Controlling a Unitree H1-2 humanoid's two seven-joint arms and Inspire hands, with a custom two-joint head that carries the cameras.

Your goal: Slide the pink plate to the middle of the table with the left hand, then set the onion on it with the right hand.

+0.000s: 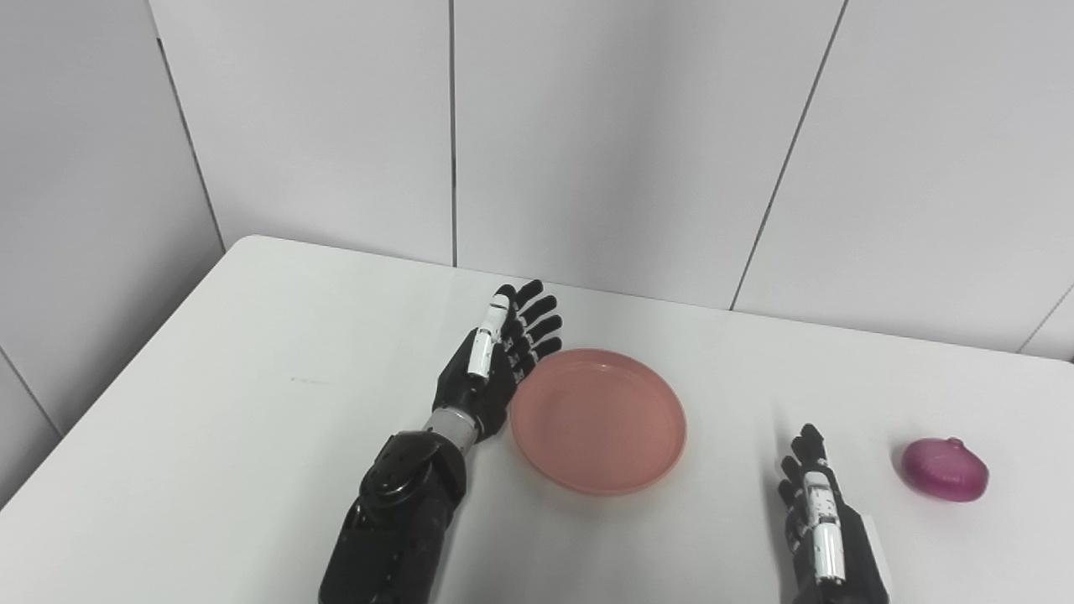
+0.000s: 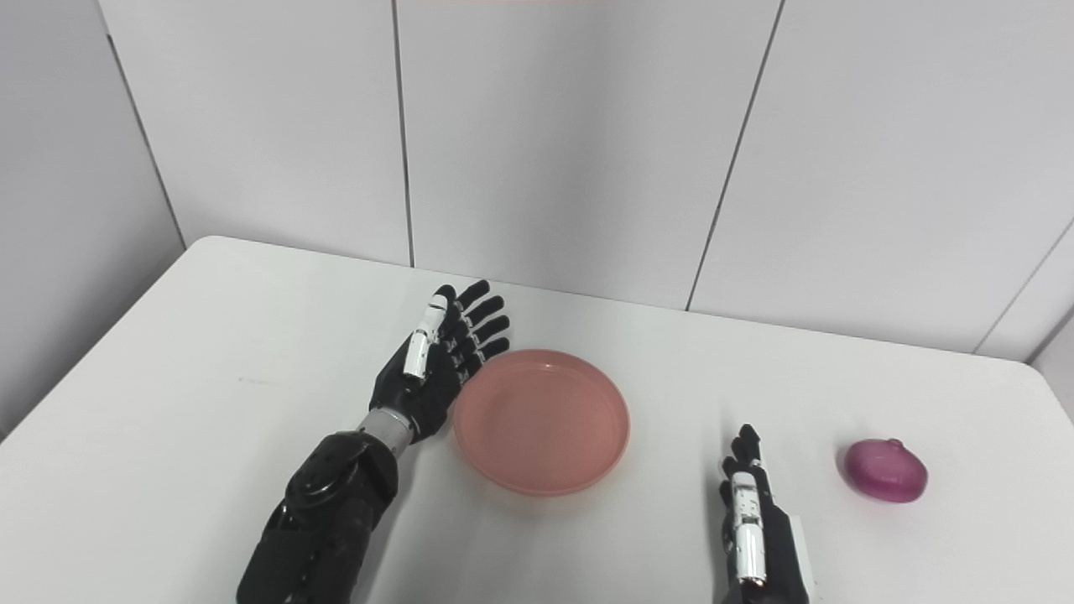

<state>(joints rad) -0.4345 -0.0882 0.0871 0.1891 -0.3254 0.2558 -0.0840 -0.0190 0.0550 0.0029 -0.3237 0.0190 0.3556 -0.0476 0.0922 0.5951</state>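
The left hand (image 1: 491,369) stood on edge out on the white table (image 1: 252,403), fingers stretched forward and spread, gripping nothing. Its palm side faced the pink plate (image 1: 597,419), right up against the plate's left rim — whether palm and rim actually met was hard to call from these two head views, so close was the gap. The plate itself sat flat near the middle of the table, nothing on it.

Over to the right of the plate, well apart from it, the right hand (image 2: 751,520) stood on edge low near the table's front edge, thumb side turned up, fingers straight and pointing away from the robot, clasping nothing either.

And further right again, near that hand but clear of it, the purple onion (image 1: 946,470) rested on the table on its own, stem nub pointing up.
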